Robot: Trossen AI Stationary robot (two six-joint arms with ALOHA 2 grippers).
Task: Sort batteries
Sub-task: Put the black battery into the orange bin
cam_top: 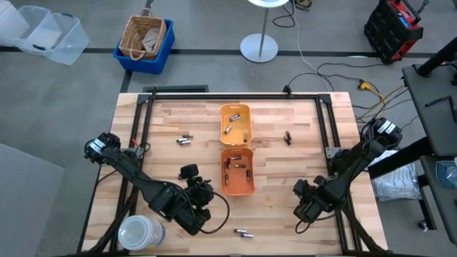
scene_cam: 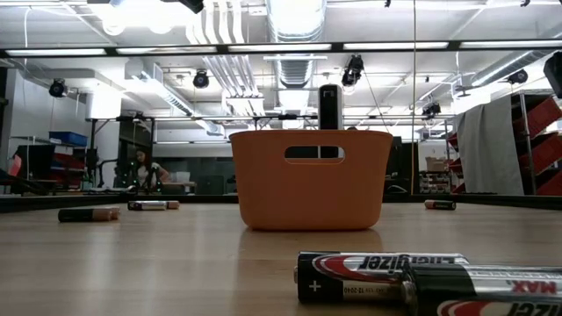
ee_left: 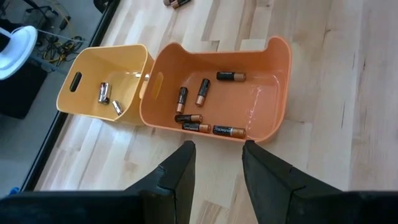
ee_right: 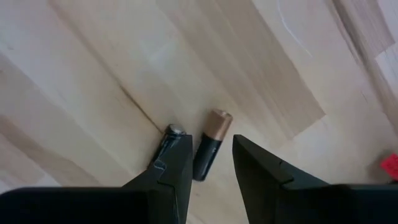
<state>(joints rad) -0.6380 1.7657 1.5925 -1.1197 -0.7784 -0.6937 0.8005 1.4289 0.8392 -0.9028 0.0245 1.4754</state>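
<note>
The right gripper (ee_right: 211, 165), fingers spread, straddles a copper-topped battery (ee_right: 208, 149) lying on the table (cam_top: 300, 164) at its near right. The left gripper (ee_left: 216, 163), also spread and empty, hovers near the orange tray (ee_left: 273, 118) holding six batteries (ee_left: 202, 92).

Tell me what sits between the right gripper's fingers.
In the right wrist view, a copper-topped black battery lies on the bare wooden table between the open fingers of the right gripper, with a second battery beside one finger.
</note>
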